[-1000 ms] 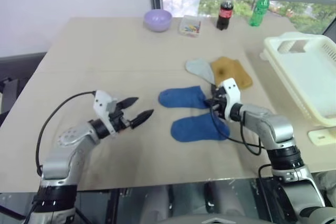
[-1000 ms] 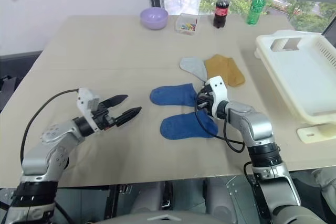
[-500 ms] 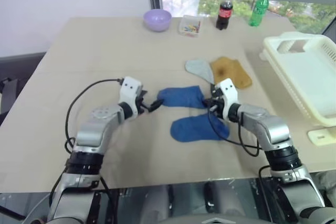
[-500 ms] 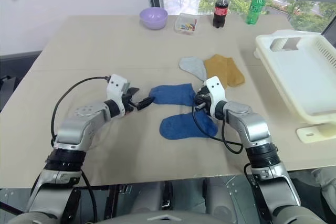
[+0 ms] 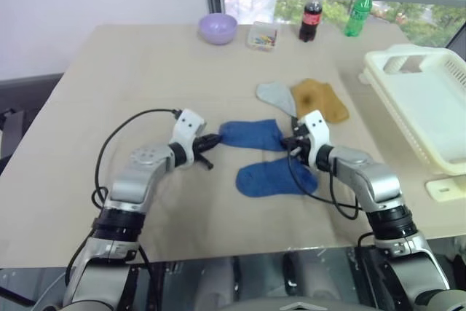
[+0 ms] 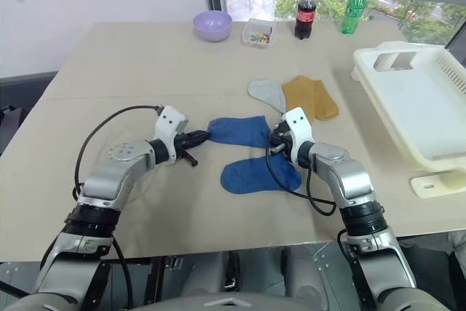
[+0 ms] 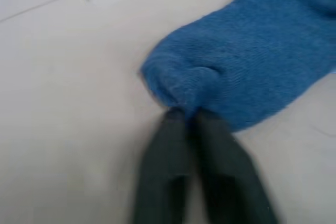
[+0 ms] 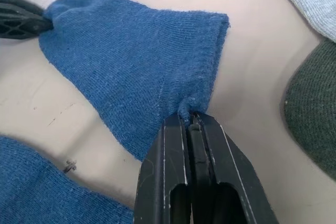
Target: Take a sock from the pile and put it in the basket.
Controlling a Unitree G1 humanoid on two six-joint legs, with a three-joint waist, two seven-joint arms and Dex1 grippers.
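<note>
Sock (image 5: 251, 135): royal blue, lying flat on the table (image 5: 131, 78) between the two grippers; its long axis runs left to right, toe end to the left, cuff to the right.
Left gripper (image 5: 212, 138): fingers pressed together, pinching the toe end of the sock.
Left wrist view: the two dark fingers (image 7: 173, 145) meet on a bunched fold at the rounded toe of the sock (image 7: 247, 66), a detail the head views leave too small to read.
Second blue sock (image 5: 277, 178): flat on the table just nearer than the held one, apart from both grippers.
Right gripper (image 5: 294, 143): fingers pressed together, nipping the cuff edge of the sock.
Right wrist view: the fingers (image 8: 173, 150) are closed on the ribbed cuff corner; a dark green sock (image 8: 312, 108) lies close beside, which the head views hide behind the arm; the left gripper's tip (image 8: 21, 20) shows at the far toe.
Pile: a grey sock (image 5: 277, 95) and a mustard sock (image 5: 319, 100) lie overlapping just beyond the right gripper.
Basket (image 5: 429, 107): cream white, at the table's right edge, well apart from the sock.
</note>
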